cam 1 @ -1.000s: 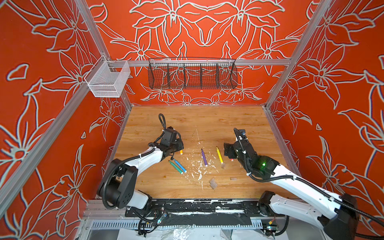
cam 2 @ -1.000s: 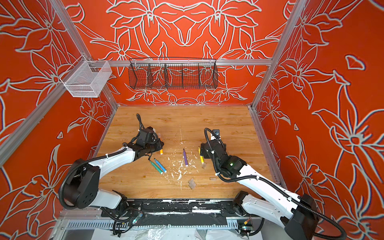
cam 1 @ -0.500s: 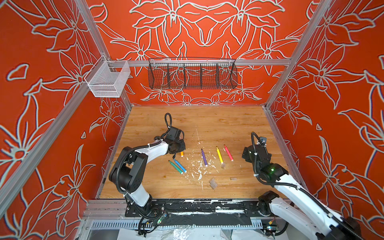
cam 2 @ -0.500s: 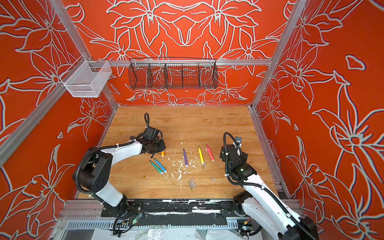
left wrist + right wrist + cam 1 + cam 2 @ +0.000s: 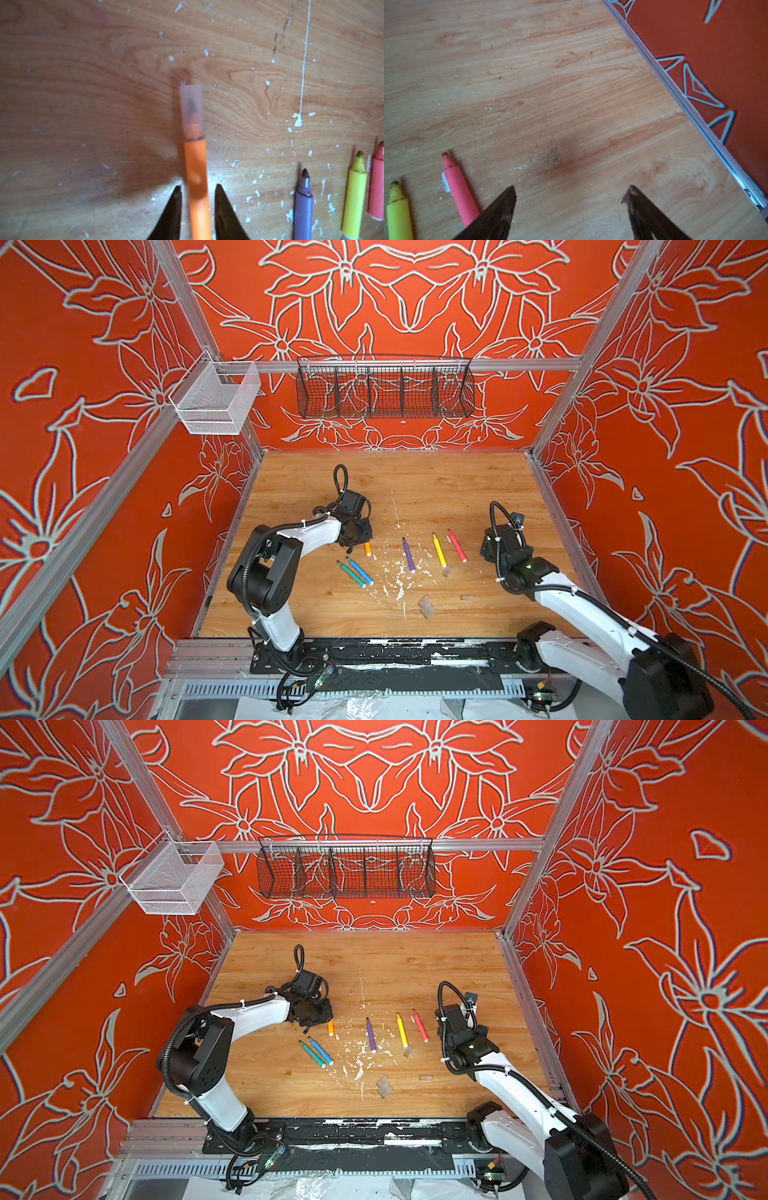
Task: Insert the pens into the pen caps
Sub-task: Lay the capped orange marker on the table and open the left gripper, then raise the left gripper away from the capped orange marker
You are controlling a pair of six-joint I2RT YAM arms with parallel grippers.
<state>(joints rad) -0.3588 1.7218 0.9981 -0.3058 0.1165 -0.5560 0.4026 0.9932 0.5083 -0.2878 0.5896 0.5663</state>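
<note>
An orange pen lies between the fingertips of my left gripper, with a gap on either side, so the gripper is open. A clear pen cap covers its tip. In both top views the left gripper hides most of this pen. Uncapped green, blue, purple, yellow and pink-red pens lie on the wood. My right gripper is open and empty over bare wood, to the right of the pink-red pen.
Loose clear caps lie nearer the front: two together, one alone, one at the yellow pen's end. White paint flecks dot the middle. The right wall's metal rail runs close beside the right gripper.
My left jaws have parted from the orange pen. The right gripper has drawn back to the right, uncovering the pink-red pen on the wood.
</note>
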